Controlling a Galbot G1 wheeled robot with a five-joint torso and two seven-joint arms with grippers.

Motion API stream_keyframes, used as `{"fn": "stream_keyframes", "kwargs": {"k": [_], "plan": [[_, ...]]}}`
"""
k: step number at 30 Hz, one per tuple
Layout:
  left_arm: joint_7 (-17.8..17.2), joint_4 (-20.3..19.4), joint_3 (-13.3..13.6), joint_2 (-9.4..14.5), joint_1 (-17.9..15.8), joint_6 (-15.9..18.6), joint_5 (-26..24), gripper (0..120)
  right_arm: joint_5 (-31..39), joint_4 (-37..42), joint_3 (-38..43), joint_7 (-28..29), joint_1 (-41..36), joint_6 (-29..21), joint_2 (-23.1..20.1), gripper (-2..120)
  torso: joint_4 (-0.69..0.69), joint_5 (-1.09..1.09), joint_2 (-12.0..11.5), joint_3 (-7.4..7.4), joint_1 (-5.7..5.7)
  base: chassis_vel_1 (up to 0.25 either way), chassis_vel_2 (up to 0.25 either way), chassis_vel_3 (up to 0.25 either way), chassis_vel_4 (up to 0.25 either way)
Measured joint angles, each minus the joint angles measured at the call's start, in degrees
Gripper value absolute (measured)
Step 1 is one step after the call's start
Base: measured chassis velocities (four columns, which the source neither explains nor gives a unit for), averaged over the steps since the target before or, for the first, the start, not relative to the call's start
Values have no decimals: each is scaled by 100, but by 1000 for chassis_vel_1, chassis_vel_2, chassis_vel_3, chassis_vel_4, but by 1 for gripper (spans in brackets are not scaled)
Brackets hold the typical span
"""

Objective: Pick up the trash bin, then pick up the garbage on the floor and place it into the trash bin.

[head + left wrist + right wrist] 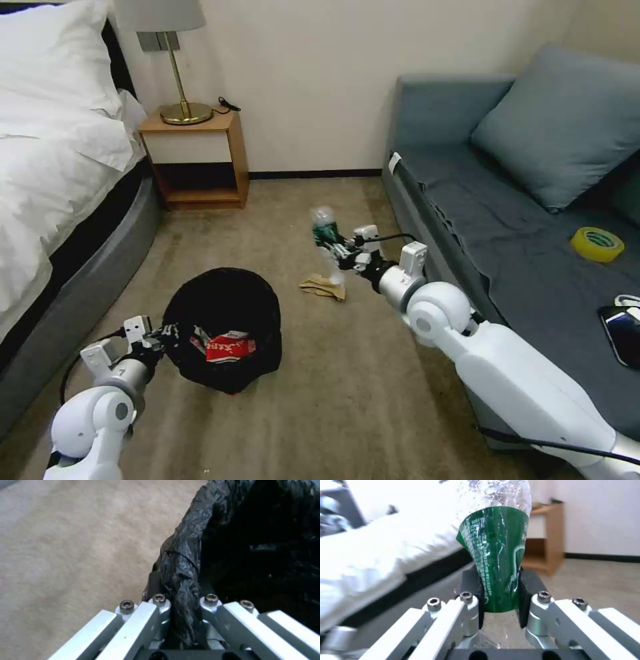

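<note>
A: Where is the green bottle (495,565)?

B: In the right tool (338,252), held above the carpet beside the sofa (507,220), its pads squeezed onto the green label band. It looks like thin, crinkly clear plastic (probably empty, so very light), and the wall dents easily; I'd keep the grip at the labelled middle, where it is now.

A: And the trash bin (223,327)?

B: To the left, near the bed (60,200). The left tool (181,610) is clamped on its rim, pinching the black liner bag, which is soft and slippery, so the hold could slide. A red-and-white wrapper (230,347) lies inside; crumpled tan paper (323,287) sits on the carpet below the bottle.
</note>
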Motion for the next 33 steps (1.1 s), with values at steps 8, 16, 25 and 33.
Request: {"fn": "stream_keyframes", "kwargs": {"k": [8, 16, 25, 33], "plan": [[-115, -119, 443, -77, 40, 87, -74, 5, 52, 245, -695, -81, 137, 318, 240, 16, 0, 0, 0, 0, 0, 0, 0, 0, 0], [-193, -129, 850, -235, 22, 88, 48, 5, 26, 227, -1235, -130, 364, 346, 552, 16, 1, -1, 0, 0, 0, 0, 0, 0, 0], [-202, -274, 721, -217, 67, 105, -14, 5, -652, -154, -1471, -594, 50, 409, 574, 16, 1, 0, -1, 1, 0, 0, 0, 0, 0], [-161, -444, 451, -128, 139, 173, -300, 5, -1033, -427, -1346, -808, -333, 487, 633, 41, 1, -1, -1, 0, 0, 0, 0, 0, 0]]}}
